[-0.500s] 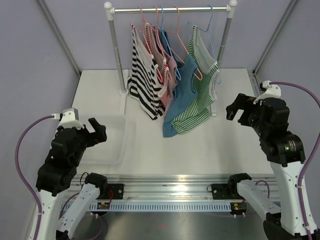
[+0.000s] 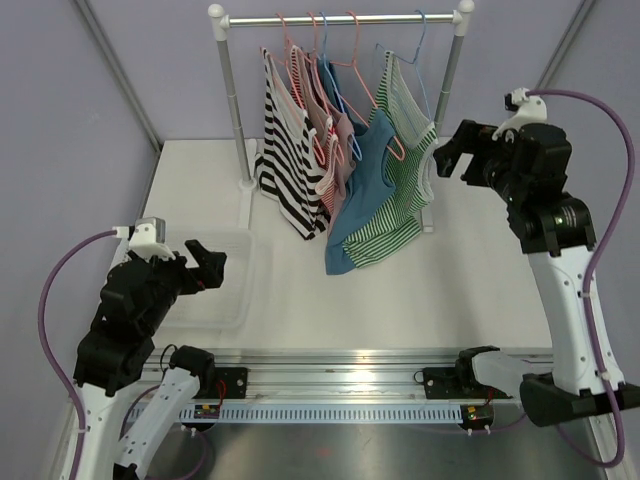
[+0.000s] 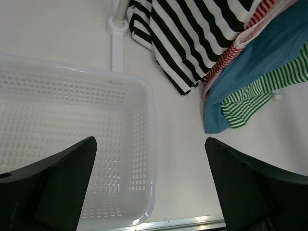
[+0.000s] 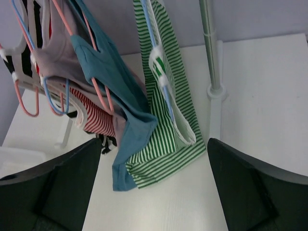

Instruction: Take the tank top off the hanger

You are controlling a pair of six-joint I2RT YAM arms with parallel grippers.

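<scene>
While holding left gripper (image 2: 211, 263) and right gripper (image 2: 447, 158) agape, yet to slip green-striped fabric tank top (image 2: 400, 190) off far blue wire hanger (image 4: 166, 96).

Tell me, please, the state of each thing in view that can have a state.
Green striped tank top: hanging from the rail.
Blue tank top: hanging from the rail.
Black-and-white tank top: hanging from the rail.
Basket: upright, empty where visible.
Left gripper: fingers open, holding nothing.
Right gripper: fingers open, holding nothing.
</scene>
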